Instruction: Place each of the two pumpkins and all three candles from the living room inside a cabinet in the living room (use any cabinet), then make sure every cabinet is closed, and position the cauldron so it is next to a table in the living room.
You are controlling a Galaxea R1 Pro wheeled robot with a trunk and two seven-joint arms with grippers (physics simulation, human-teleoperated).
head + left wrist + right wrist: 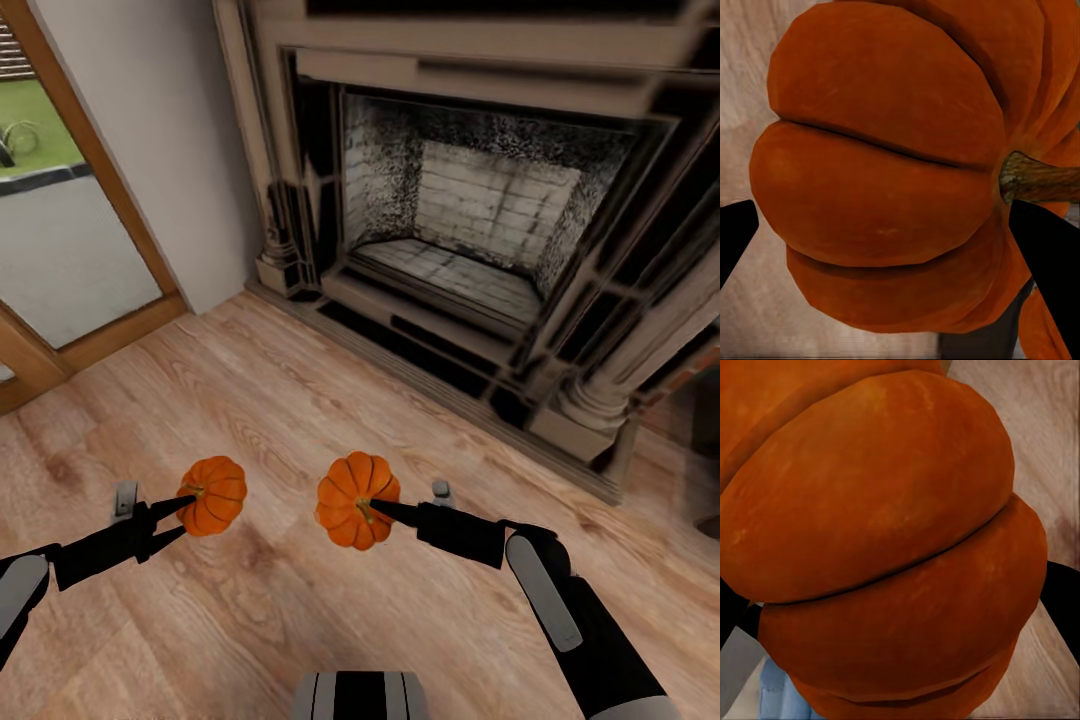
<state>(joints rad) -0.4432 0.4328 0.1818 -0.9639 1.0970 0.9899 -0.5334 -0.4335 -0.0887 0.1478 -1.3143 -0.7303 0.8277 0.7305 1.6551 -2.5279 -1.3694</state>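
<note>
Looking down from the head camera, you see both arms stretched out over the wooden floor (300, 420), with the fireplace (480, 230) as the big landmark behind them. Far to the left of the fireplace, beyond a plain wall, there is a glass door with a wooden frame (110, 200). Your left gripper (185, 515) is clamped on the left pumpkin (212, 495), which hangs in the air in front of the fireplace's left column, well apart from the hearth. In the left wrist view this pumpkin (885, 172) is very close to the camera, its brown stem (1039, 178) is pointing sideways, and one dark fingertip (1050, 262) lies against the ribs just beside the stem. Your right gripper (385, 512) is grasping the right pumpkin (355, 498), which is held in front of the fireplace opening, near the first one but not touching it. In the right wrist view the orange ribs of this pumpkin (885, 547) are pressed between the dark fingers (1066, 607) at both edges. At the right end of the fireplace stands a round column base (590, 405).
</note>
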